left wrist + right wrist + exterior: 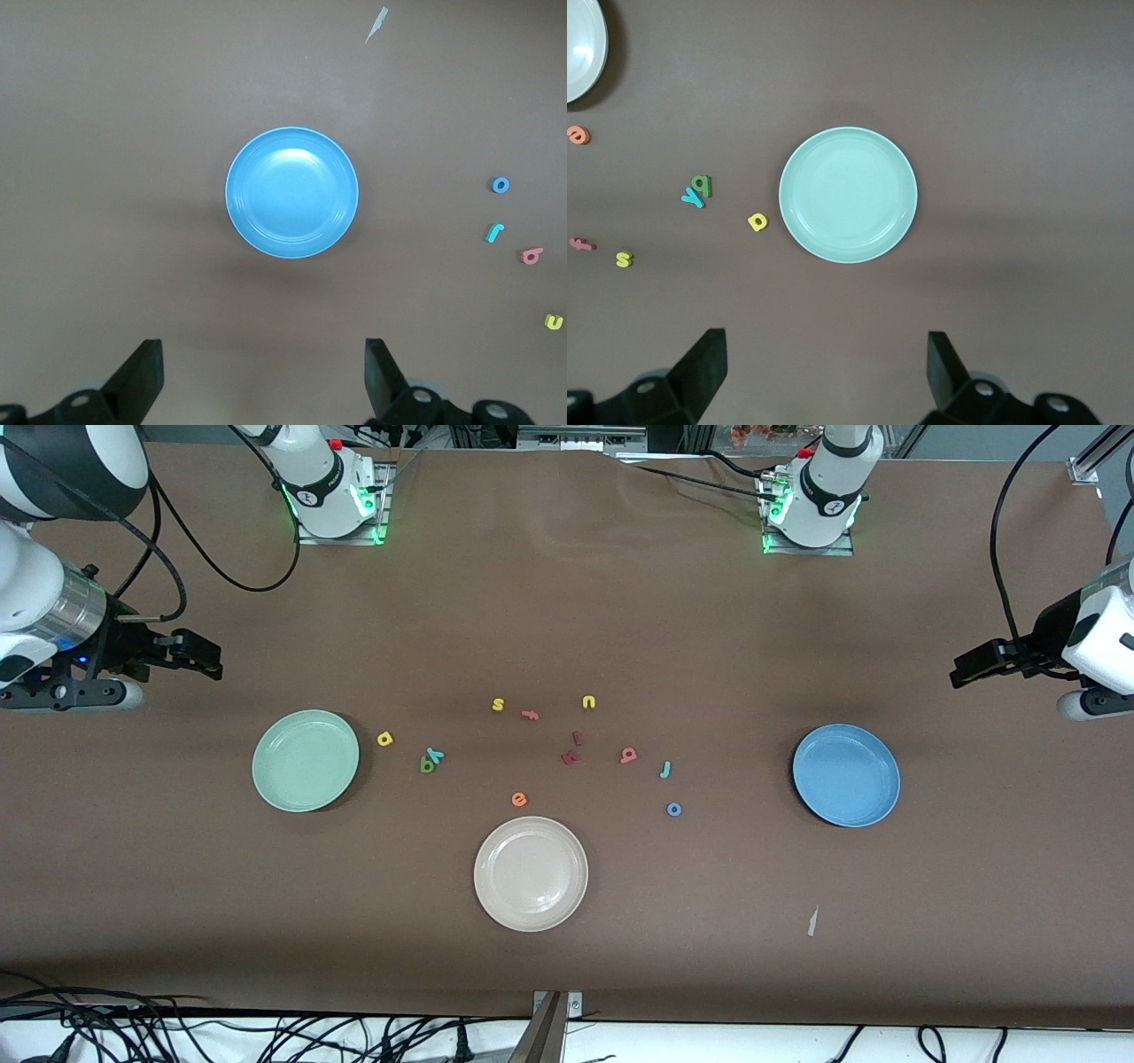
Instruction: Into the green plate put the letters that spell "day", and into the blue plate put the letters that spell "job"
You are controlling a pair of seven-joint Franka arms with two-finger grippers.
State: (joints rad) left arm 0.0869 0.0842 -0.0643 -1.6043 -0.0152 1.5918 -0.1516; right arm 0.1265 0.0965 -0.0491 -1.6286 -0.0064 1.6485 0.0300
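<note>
The green plate (305, 760) (848, 195) holds nothing. Beside it lie a yellow letter with a bowl (384, 738) (757, 221), a dark green letter (427, 764) (702, 185) and a teal "y" (435, 755) (691, 198). The blue plate (846, 774) (292, 192) also holds nothing. Toward the table's middle from it lie a salmon letter (628, 755) (532, 256), a teal "j" (665, 770) (494, 233) and a blue "o" (674, 809) (500, 185). My right gripper (208, 657) (827, 354) hangs open over bare table at the right arm's end. My left gripper (966, 669) (264, 363) hangs open at the left arm's end.
A cream-white plate (530, 873) sits nearest the front camera, an orange "e" (519, 799) just beside it. A yellow "s" (498, 705), a salmon "f" (530, 715), a yellow "u" (588, 702) and two dark red letters (570, 757) lie mid-table. A paper scrap (811, 921) lies near the front edge.
</note>
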